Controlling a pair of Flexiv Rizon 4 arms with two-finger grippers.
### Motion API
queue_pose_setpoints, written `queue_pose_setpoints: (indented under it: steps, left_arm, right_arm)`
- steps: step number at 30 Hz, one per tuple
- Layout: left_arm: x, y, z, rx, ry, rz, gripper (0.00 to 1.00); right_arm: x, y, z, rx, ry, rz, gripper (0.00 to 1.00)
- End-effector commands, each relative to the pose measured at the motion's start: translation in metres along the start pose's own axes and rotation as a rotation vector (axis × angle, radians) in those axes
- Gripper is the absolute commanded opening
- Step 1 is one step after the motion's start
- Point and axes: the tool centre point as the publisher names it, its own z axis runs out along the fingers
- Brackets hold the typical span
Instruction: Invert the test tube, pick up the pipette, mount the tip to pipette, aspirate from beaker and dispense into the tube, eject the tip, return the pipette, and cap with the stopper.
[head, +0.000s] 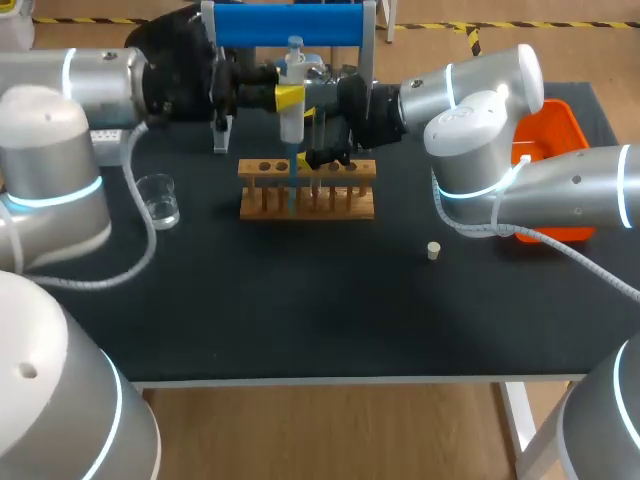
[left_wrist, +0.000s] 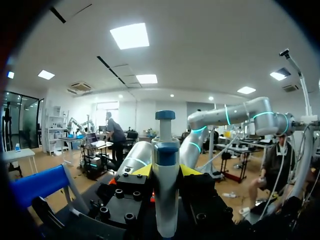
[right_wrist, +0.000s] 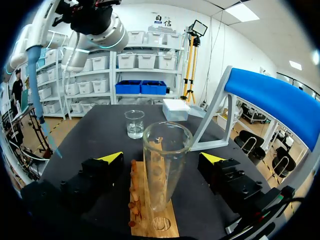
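Note:
My left gripper (head: 288, 97) is shut on the white pipette (head: 292, 110), holding it upright above the wooden rack (head: 307, 200). In the left wrist view the pipette (left_wrist: 165, 190) stands between the yellow fingertips (left_wrist: 142, 170). Its blue tip (head: 292, 182) hangs over the rack's left part. The blue tip (right_wrist: 44, 112) is off to one side of the test tube (right_wrist: 165, 165), not inside it. The clear tube stands upright in the rack (right_wrist: 150, 210), mouth up, between the spread fingers of my open right gripper (right_wrist: 162, 158), which do not touch it. The beaker (head: 158, 200) sits left of the rack. The stopper (head: 433, 250) lies to the right.
A blue pipette stand (head: 290, 25) rises behind the rack, close to both grippers. An orange tray (head: 560, 135) sits at the far right under my right arm. A white box (right_wrist: 176, 109) lies beyond the beaker (right_wrist: 134, 123).

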Motion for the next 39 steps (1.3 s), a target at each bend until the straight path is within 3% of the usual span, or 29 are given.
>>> queue_pose_setpoints:
  steps: [1,10,33,39]
  left_arm:
    - [0.001,0.010,0.011,0.039,-0.046,0.001,0.00]
    - [-0.001,0.019,0.017,0.063,-0.050,-0.009,0.00]
    - [-0.001,0.020,0.015,0.066,-0.075,0.000,0.00]
    - [-0.001,0.020,0.015,0.066,-0.075,0.000,0.00]
  right_arm:
    - [0.000,0.001,-0.001,0.003,0.002,0.000,1.00]
    - [0.000,0.001,-0.001,0.003,0.002,0.000,1.00]
    - [0.000,0.001,-0.001,0.003,0.002,0.000,1.00]
    - [0.002,0.005,-0.021,0.000,-0.010,-0.023,1.00]
